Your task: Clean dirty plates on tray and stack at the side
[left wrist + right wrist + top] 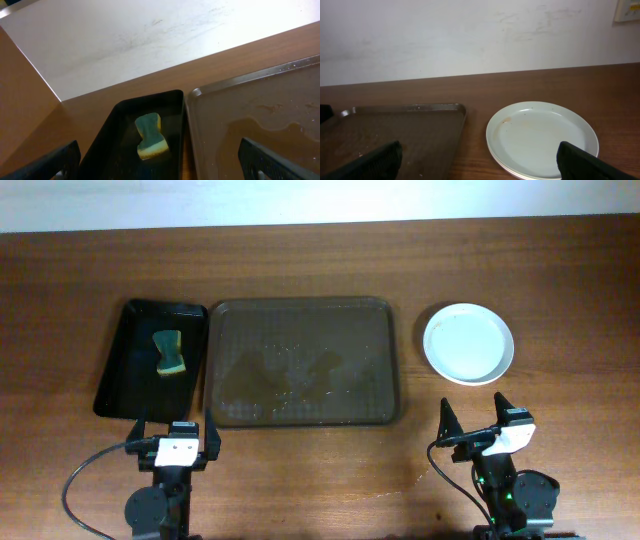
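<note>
— Where do the plates [469, 343] sit?
— Stacked on the bare wood at 3 o'clock of the tray [250, 330], near its right rim but apart from it. The right wrist view shows a second rim under the top plate; how many lie in the pile I cannot tell
— Is the top one clean?
— Mostly white, with a faint brownish speck near its 9 o'clock edge
— And the tray itself?
— Mid-table [330, 260], its long side running 9 to 3. Its floor carries a wet film, with shallow puddles across the 6 o'clock half
— What lies on the other side?
— A smaller black tray [125, 370] at 9 o'clock of the big one, their rims nearly touching. A green-topped yellow sponge [169, 352] lies flat near its middle
— The left gripper [176, 426]?
— Released. It hangs at 7 o'clock of the big tray, over the wood just off the near edge of the black tray, and points toward 12. Its fingers [50, 161] stand wide apart at the bottom corners of its own camera's view
— The right gripper [472, 402]?
— Also released, at 6 o'clock of the plates and clear of them, pointing toward 12. Its fingers [375, 159] are spread wide, and the stack shows beyond them, toward the right-hand finger
</note>
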Action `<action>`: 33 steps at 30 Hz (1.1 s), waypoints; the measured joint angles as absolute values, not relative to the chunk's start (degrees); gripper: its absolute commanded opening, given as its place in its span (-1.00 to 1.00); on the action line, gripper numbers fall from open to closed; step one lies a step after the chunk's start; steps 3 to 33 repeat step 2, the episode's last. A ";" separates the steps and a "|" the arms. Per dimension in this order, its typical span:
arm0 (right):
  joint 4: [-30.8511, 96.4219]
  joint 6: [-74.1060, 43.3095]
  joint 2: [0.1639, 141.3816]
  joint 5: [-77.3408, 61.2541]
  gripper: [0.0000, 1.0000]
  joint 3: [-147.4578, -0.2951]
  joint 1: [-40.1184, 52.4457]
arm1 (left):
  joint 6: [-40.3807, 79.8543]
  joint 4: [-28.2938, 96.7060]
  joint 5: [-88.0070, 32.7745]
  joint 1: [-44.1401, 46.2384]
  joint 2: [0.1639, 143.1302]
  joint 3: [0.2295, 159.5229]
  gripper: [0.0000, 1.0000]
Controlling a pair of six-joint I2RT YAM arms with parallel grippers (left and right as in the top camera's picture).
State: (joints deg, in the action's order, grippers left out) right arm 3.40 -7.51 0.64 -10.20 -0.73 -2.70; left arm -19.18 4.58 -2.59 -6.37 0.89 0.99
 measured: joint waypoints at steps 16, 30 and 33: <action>3.40 -7.53 0.64 -10.20 0.97 -0.73 -2.70 | -19.18 4.58 -2.57 -6.37 0.89 0.99 0.98; 3.40 -7.53 0.64 -10.20 0.97 -0.73 -2.70 | -19.18 4.58 -2.57 -6.37 0.89 0.99 0.98; 3.40 -7.53 0.64 -10.20 0.97 -0.73 -2.70 | -19.18 4.58 -2.57 -6.37 0.89 0.99 0.98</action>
